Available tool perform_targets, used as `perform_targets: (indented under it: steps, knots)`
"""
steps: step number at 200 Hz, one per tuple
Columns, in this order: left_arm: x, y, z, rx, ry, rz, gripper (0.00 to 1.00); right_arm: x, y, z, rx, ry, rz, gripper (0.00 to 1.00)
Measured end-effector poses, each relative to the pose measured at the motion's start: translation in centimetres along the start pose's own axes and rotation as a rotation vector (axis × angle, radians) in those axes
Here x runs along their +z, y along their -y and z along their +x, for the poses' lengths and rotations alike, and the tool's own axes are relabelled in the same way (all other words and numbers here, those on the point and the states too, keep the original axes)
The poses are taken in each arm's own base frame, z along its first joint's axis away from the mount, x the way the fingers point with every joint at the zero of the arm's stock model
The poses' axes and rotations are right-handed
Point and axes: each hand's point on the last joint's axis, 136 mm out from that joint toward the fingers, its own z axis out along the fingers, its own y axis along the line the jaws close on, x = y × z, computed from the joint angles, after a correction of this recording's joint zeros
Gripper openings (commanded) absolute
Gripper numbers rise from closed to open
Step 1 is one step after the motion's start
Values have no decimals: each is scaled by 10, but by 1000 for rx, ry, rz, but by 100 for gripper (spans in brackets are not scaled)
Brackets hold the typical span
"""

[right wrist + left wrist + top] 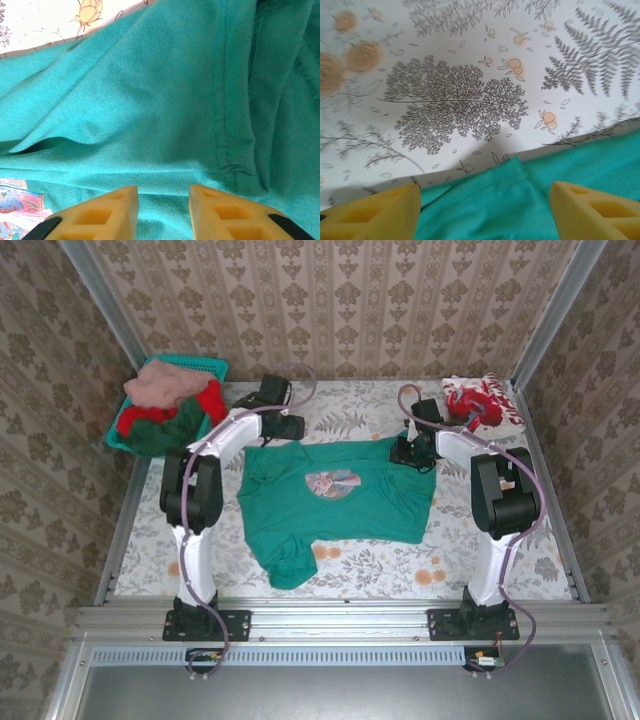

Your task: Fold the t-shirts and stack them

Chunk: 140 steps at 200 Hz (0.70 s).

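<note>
A teal-green t-shirt [335, 502] with a pale pinkish chest print [334, 483] lies spread across the middle of the table, its lower left part bunched. My left gripper [285, 428] is at its far left corner. In the left wrist view this gripper [482, 215] is wide open over the shirt's edge [510, 195], with nothing pinched. My right gripper [410, 452] is at the shirt's far right corner. Its yellow fingers [100, 215] stand open just over the wrinkled teal cloth [160, 110] beside a hem seam.
A teal mesh basket [205, 368] at the far left holds salmon-pink [165, 383], red [210, 400] and dark green [160, 435] shirts. A red-and-white patterned shirt [480, 402] lies at the far right corner. A floral cloth [480, 560] covers the table, with walls on three sides.
</note>
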Motion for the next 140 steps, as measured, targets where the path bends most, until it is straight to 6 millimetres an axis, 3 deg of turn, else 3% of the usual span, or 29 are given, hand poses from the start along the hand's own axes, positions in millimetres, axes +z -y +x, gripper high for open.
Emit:
perform_targets:
  steps: [25, 44, 86, 110, 124, 140]
  knots:
    - [37, 1, 22, 0, -90, -6, 62, 1, 0, 2, 0, -2, -2, 34]
    - [54, 1, 36, -10, -132, -6, 48, 0, 0, 2, 0, -2, -3, 35]
    - [52, 5, 29, -29, -112, 11, 17, -3, 0, 3, -2, 7, -7, 35]
    - [47, 7, 32, -19, -115, 8, 17, -4, 0, 2, -2, 9, -8, 35]
    - [37, 9, 32, -11, -106, -4, 20, -4, 0, 3, -2, 8, -8, 35]
    - [22, 11, 26, -2, -81, -15, 17, -3, 0, 3, -1, 7, -8, 35]
